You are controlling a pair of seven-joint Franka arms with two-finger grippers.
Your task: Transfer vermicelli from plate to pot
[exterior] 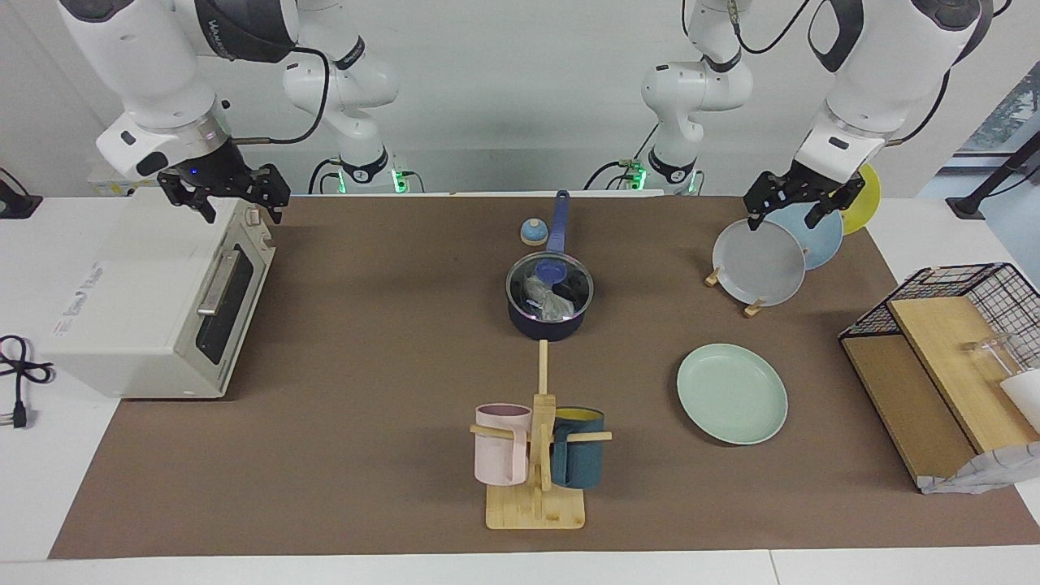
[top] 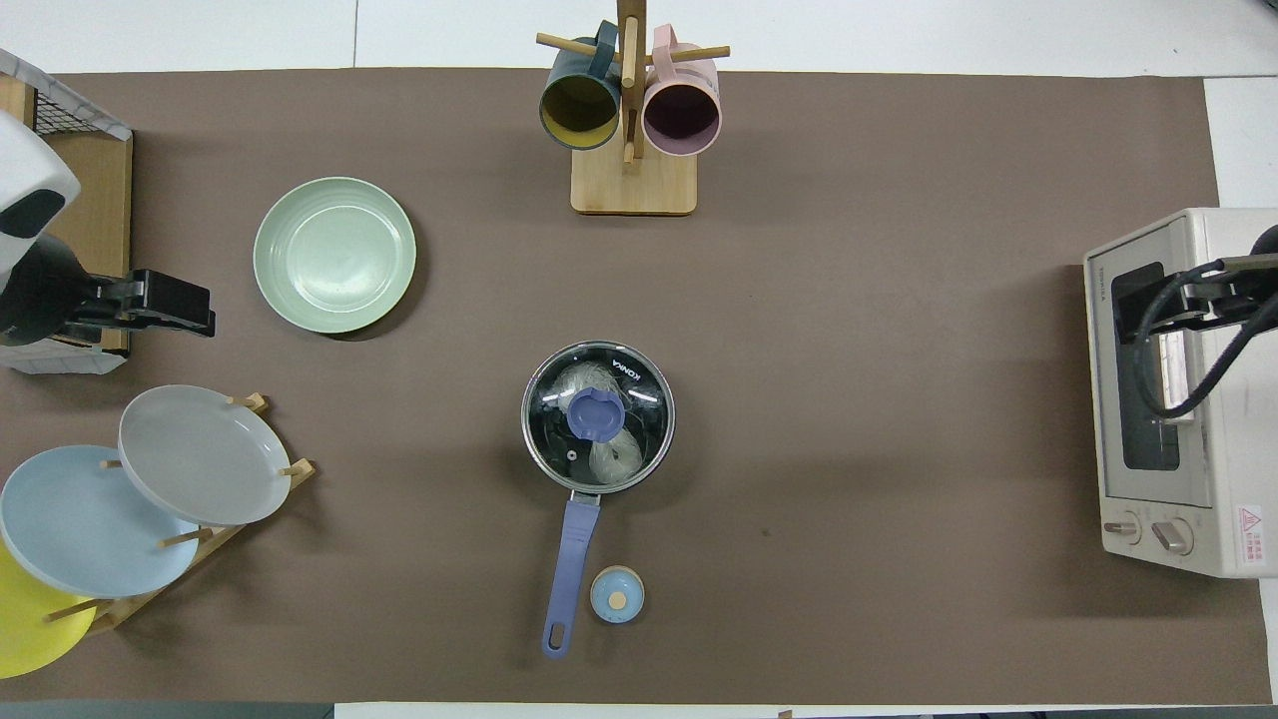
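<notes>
The dark pot [exterior: 548,318] with its long blue handle [top: 570,559] stands mid-table, a glass lid with a blue knob [top: 596,413] on it. Whitish vermicelli [top: 613,457] shows through the lid, inside the pot. The mint-green plate [exterior: 732,393] lies bare toward the left arm's end, farther from the robots than the pot. My left gripper [exterior: 784,218] hangs open near the plate rack, holding nothing. My right gripper [exterior: 241,210] is open and empty above the toaster oven.
A wooden rack [top: 215,539] holds grey, blue and yellow plates. A mug tree [exterior: 536,455] carries a pink and a teal mug. The toaster oven [exterior: 154,301] stands at the right arm's end, and a wire basket [exterior: 959,301] with boards at the left arm's. A small blue round object [top: 617,595] sits beside the pot handle.
</notes>
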